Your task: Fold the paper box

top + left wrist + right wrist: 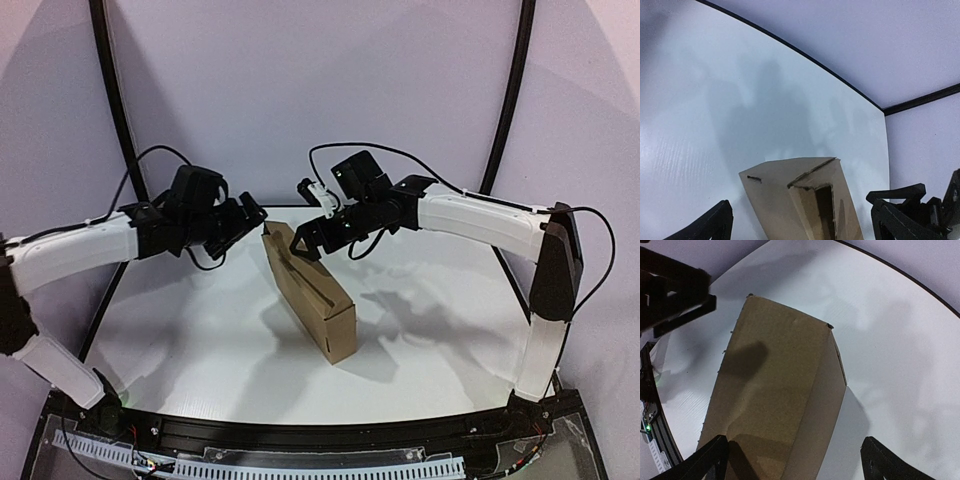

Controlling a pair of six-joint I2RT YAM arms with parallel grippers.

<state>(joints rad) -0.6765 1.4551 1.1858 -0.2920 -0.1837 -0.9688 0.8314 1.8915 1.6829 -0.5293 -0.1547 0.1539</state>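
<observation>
Black fingers of the right gripper are seen nearest the lens in the right wrist view. They are set wide apart at the two bottom corners, with nothing clamped between them. Between and beyond them the paper box is found: plain brown cardboard, already folded into a shallow closed shape and stood on one long narrow side on the white table. From above, it is seen to run slantwise from the far middle of the table toward the near right, its broad faces upright or nearly so. Its far end is overhung by the right gripper; whether a fingertip touches the cardboard cannot be told. At that end, in the left wrist view, a flap is shown not fully tucked, with a dark gap left beside it. The left gripper is held just left of the box's far end, apart from it, its fingers spread wide and empty. The left arm and the right arm are bent inward from the table's sides. Black cables are looped above the wrists. A black rail is fixed along the near edge, and a pale wall is set behind.
</observation>
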